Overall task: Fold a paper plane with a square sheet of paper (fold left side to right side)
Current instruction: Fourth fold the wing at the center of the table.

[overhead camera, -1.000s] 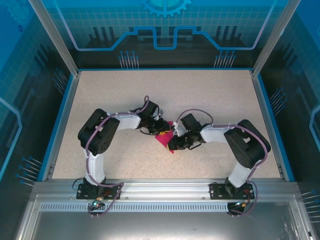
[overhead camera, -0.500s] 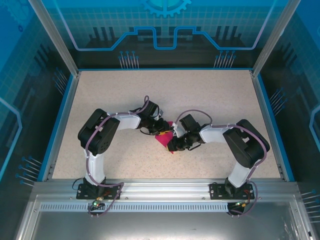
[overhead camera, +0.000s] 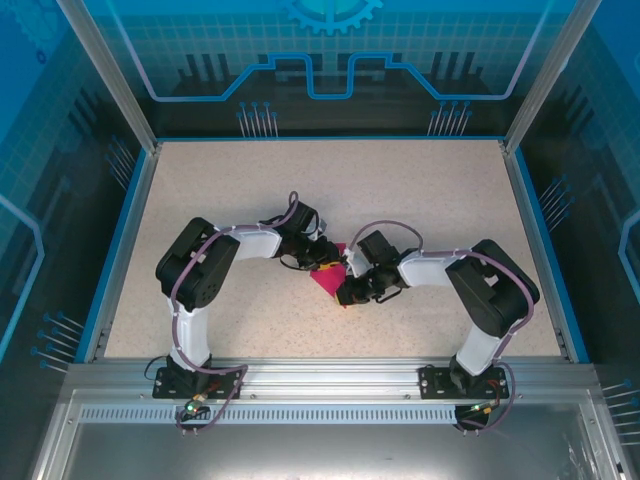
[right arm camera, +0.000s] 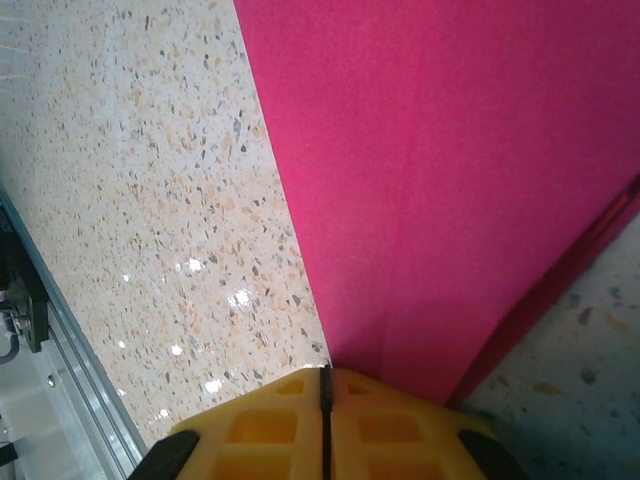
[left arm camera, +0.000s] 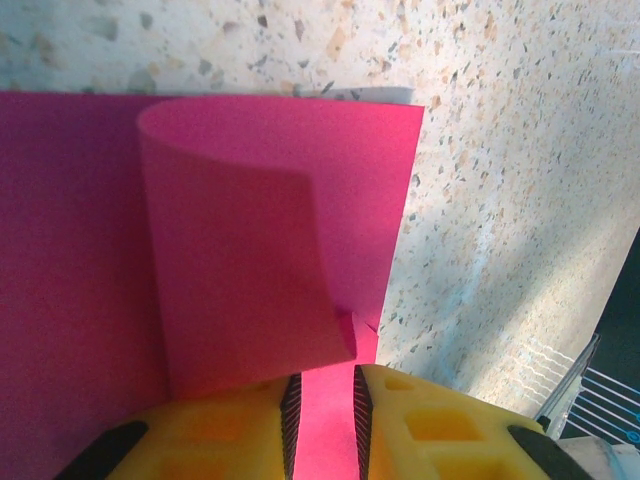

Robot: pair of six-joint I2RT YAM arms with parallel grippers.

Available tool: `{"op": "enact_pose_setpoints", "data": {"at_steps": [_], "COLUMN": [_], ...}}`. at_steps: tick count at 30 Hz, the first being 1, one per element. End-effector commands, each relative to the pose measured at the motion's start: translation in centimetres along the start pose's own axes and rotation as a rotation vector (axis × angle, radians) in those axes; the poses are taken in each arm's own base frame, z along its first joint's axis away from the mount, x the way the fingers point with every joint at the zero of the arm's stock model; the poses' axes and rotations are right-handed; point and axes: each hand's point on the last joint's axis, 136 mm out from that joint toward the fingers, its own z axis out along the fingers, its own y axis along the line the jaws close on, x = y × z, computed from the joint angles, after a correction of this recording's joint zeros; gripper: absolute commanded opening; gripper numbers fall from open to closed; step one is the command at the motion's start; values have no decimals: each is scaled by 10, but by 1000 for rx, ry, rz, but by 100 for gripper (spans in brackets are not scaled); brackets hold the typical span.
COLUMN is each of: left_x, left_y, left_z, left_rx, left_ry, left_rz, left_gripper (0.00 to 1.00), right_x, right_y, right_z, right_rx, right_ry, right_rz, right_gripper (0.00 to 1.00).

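Where the two arms meet at the middle of the speckled table [overhead camera: 420, 190], I see the magenta-pink sheet of paper [overhead camera: 328, 278] lying between them, partly folded. On my left wrist camera, one flap [left arm camera: 250, 240] curls up off the flat layer, its loose edge reaching down to the left gripper [left arm camera: 325, 390]. Those yellow fingers stand a narrow gap apart with pink showing between them, and I cannot tell whether they touch the sheet. My right gripper [right arm camera: 325, 378] has its fingers pressed together, tips right at the paper's edge, where a faint crease [right arm camera: 400, 250] runs up the sheet.
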Motion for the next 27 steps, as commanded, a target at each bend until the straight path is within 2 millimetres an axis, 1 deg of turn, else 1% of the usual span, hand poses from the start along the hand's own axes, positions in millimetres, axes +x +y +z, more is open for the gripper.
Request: {"op": "enact_pose_setpoints", "data": {"at_steps": [1,6,9,11,13,15,18,22,24,27], "left_x": [25,25,25,25,25,26,24,24,25,24], "left_y": [51,52,52,51,51,51,50,50,49,48], "left_z": [11,11,11,11,11,11,11,11,12,12], "left_rx": [-157,-163,-163,-162,-161,-160,-157,-155,-153,-151], "left_ry": [61,61,61,61,61,62,59,59,60,60], "left_rz": [-62,-64,-64,-64,-64,-64,-66,-63,-62,-61], "left_gripper": [25,25,25,25,25,25,25,25,25,25], "right_x": [63,73,74,69,59,45,25,-1,-14,-26], "right_y": [-16,-12,1,11,18,22,27,31,25,14], "right_z": [6,-3,-10,-18,-29,-40,-49,-48,-44,-36], "right_rx": [53,46,-2,-36,-59,-87,-130,-158,-121,-84], "right_ry": [185,204,204,183,134,63,-18,-88,-115,-130], "right_rz": [95,93,71,49,34,31,38,45,54,72], "right_gripper": [7,7,6,5,5,1,0,0,0,0]}}
